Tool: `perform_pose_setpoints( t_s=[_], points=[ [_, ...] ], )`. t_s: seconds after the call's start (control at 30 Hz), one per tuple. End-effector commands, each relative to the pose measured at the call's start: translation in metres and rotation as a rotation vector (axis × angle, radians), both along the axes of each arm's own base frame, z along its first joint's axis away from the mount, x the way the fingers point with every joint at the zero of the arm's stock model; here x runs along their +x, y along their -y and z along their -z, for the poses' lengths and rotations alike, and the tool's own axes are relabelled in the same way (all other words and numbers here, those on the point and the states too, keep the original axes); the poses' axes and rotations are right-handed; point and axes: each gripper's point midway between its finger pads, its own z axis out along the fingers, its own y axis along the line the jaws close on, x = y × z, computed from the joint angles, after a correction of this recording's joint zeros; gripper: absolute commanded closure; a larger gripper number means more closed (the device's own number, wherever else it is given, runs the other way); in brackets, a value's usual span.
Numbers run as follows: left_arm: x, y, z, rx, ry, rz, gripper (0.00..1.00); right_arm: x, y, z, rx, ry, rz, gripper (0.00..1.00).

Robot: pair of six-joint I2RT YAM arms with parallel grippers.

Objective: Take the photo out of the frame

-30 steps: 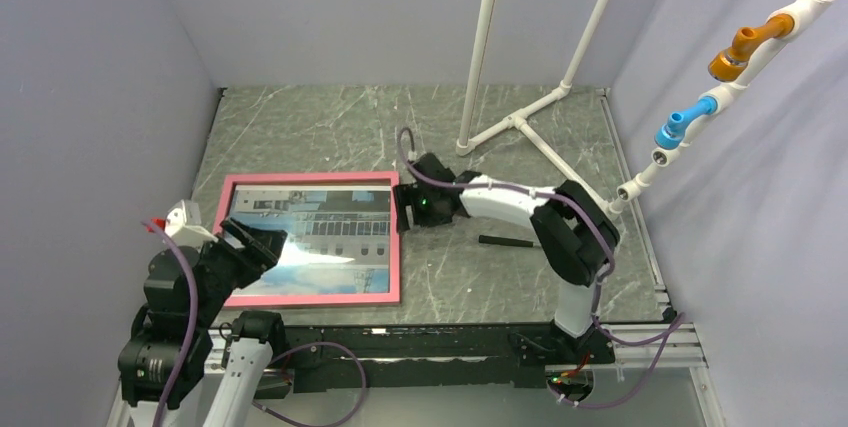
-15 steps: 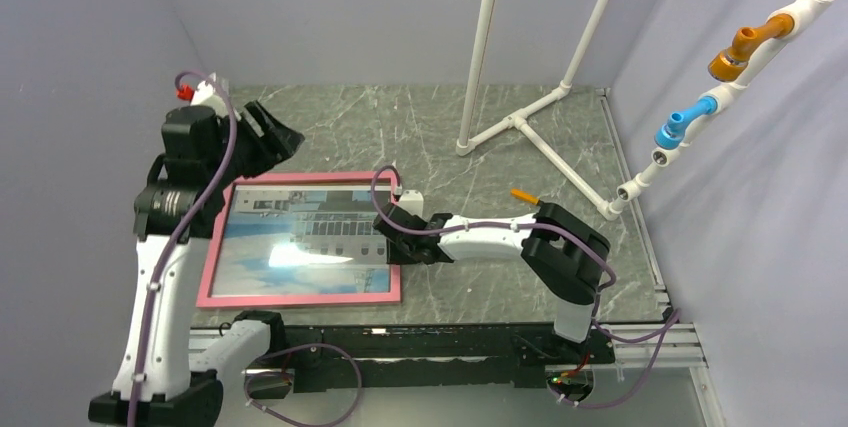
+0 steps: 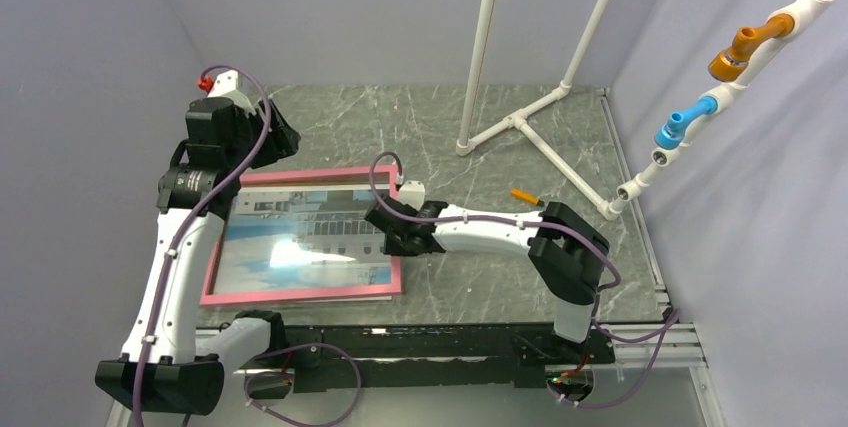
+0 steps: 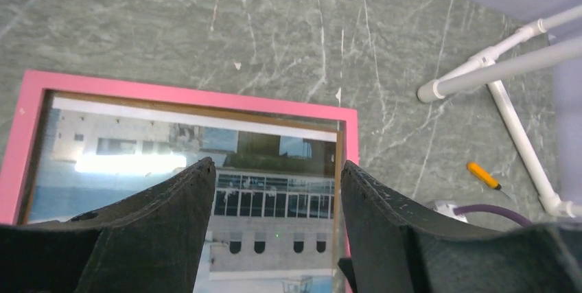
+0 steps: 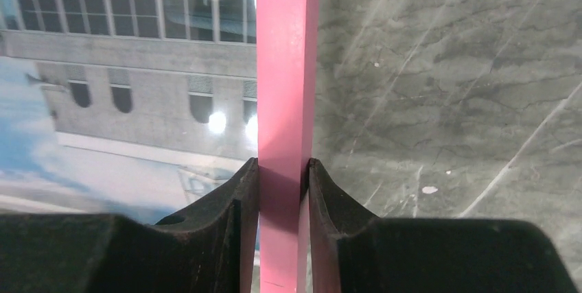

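Grasp step: right gripper [image 5: 283,169] is pinching the right border of the frame [image 3: 300,294], which is lying face-up toward the table's [image 3: 480,267] near-left corner, photo [image 3: 280,247] inside; left gripper [image 4: 276,166] is hovering open over the far border; next move is probably sliding the frame off the photo.

White arms [image 3: 490,230] with black joints [image 3: 570,252], purple cables [image 3: 370,182].
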Motion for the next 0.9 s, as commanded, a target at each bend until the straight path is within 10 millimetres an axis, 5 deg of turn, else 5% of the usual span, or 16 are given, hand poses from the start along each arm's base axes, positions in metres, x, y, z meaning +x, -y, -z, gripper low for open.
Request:
perform_pose_setpoints(
  t_s=[0.0, 0.17, 0.37, 0.67, 0.87],
  points=[
    [0.011, -0.009, -0.012, 0.075, 0.099, -0.009, 0.3, 0.017, -0.019, -0.051, 0.096, 0.011, 0.078, 1.0],
    [0.006, -0.025, -0.011, 0.157, 0.138, -0.06, 0.3, 0.043, -0.027, -0.064, 0.178, -0.009, 0.074, 1.0],
    [-0.007, -0.05, -0.024, 0.247, 0.176, -0.155, 0.3, 0.117, -0.028, -0.059, 0.176, 0.009, 0.097, 1.0],
    [-0.013, -0.049, 0.0, 0.245, 0.191, -0.144, 0.31, 0.227, -0.03, -0.052, 0.169, 0.124, 0.161, 1.0],
    [-0.011, -0.046, 0.007, 0.226, 0.182, -0.131, 0.32, 0.279, -0.036, -0.045, 0.149, 0.236, 0.102, 1.0]
  ],
)
